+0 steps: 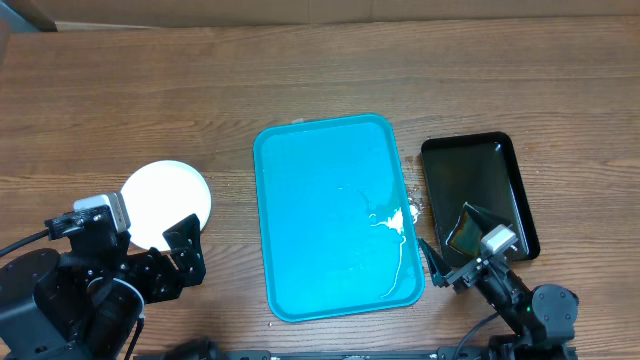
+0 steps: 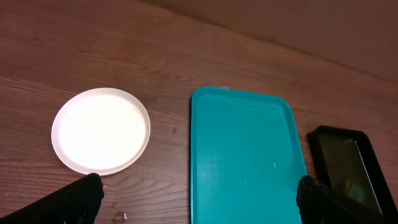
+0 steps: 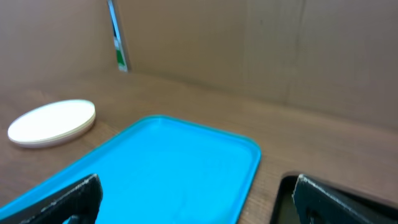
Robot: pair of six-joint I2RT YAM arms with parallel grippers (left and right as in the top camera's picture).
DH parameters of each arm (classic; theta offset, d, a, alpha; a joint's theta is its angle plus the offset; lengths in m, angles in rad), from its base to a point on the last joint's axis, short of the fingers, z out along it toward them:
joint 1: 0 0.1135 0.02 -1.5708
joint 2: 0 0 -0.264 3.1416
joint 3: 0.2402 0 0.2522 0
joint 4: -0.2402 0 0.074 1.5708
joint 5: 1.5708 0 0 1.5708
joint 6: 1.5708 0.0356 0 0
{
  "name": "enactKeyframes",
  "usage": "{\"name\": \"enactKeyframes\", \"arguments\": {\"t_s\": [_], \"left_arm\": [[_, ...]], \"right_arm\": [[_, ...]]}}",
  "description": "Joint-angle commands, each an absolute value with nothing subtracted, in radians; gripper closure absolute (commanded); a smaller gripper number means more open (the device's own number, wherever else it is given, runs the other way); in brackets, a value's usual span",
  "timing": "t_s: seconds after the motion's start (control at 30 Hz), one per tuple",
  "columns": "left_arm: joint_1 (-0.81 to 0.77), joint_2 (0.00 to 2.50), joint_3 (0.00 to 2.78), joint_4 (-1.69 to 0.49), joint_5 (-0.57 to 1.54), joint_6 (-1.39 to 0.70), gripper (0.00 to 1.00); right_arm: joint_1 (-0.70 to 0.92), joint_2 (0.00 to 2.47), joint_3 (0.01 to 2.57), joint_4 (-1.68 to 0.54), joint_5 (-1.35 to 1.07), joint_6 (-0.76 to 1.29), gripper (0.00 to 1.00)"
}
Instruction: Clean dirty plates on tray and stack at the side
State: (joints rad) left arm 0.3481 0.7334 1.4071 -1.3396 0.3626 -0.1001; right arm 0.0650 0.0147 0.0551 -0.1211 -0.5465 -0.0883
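The plates [image 1: 167,203] lie stacked on the wood table left of the tray; the top one is white and looks clean. They also show in the left wrist view [image 2: 101,129] and, as a low stack, in the right wrist view [image 3: 53,122]. The turquoise tray [image 1: 320,200] holds no plates, only white smears near its right edge. It also shows in both wrist views [image 2: 242,149] [image 3: 168,162]. My left gripper [image 1: 178,258] is open and empty, just in front of the plates [image 2: 199,202]. My right gripper [image 1: 450,268] is open and empty at the tray's right edge.
A glossy black tray [image 1: 480,180] sits right of the turquoise tray with a dark yellowish object [image 1: 465,232] in its near end. A few water drops [image 2: 118,216] lie on the table by the left finger. A cardboard wall stands behind the table.
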Motion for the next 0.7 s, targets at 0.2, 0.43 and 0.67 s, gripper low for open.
{"name": "enactKeyframes", "arguments": {"t_s": [0.2,0.43,0.67], "left_arm": [[0.345,0.732,1.415,-1.339,0.356,-0.082,0.0],[0.345,0.732,1.415,-1.339,0.356,-0.082,0.0],[0.345,0.732,1.415,-1.339,0.356,-0.082,0.0]], "right_arm": [[0.062,0.003,0.008,-0.018,-0.562,-0.075,0.0],[0.062,0.004,0.008,-0.053,-0.562,-0.075,0.0],[0.062,0.004,0.008,-0.053,-0.562,-0.075,0.0]]}}
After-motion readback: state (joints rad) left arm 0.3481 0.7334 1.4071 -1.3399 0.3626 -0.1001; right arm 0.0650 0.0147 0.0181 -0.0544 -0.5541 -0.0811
